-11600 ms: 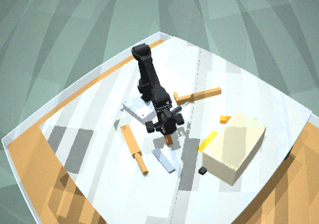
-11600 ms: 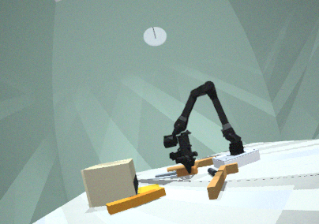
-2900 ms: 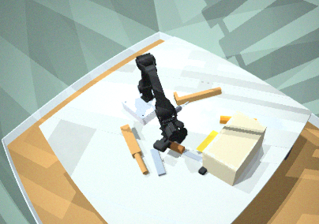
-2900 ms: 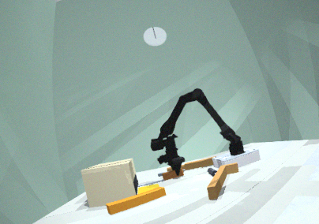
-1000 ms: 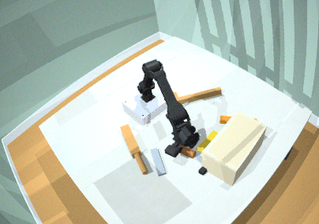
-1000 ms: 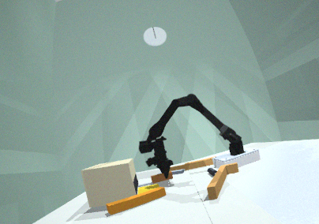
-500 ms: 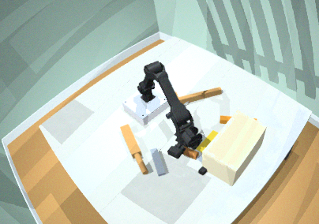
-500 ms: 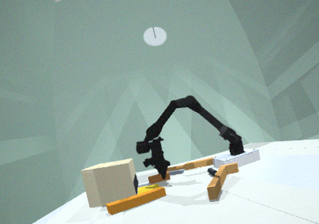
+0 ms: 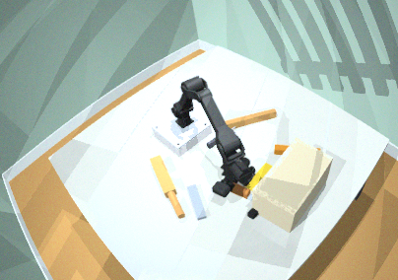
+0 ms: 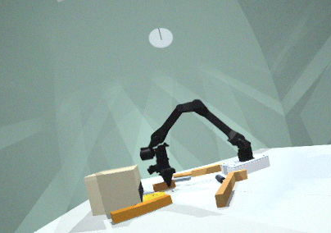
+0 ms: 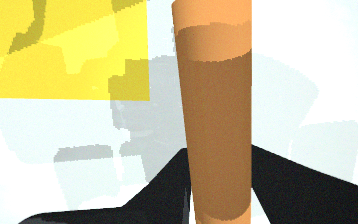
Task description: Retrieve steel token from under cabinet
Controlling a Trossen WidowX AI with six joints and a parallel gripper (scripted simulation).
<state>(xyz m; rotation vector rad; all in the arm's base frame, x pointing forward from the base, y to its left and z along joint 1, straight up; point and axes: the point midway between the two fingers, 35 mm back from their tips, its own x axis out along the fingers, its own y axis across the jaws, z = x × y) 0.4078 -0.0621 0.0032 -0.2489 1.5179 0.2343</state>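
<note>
Near the cabinet (image 9: 288,173) (image 10: 120,189), the end effector (image 9: 234,184) (image 10: 169,185) (image 11: 214,152) grips a rod (image 9: 242,191) (image 10: 159,187) (image 11: 217,105) (long axis cabinetward).

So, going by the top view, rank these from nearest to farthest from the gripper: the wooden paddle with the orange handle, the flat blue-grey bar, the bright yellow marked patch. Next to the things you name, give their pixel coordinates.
1. Bright yellow marked patch (image 9: 259,175) (image 10: 153,196) (image 11: 75,55), on the cabinet (image 9: 291,173) (image 10: 120,189) side of the gripper (image 9: 233,183) (image 10: 169,185) (image 11: 218,148).
2. Flat blue-grey bar (image 9: 196,202) (image 10: 182,179), away from the cabinet.
3. Wooden paddle (image 9: 163,175) (image 10: 206,170), beyond the bar.
</note>
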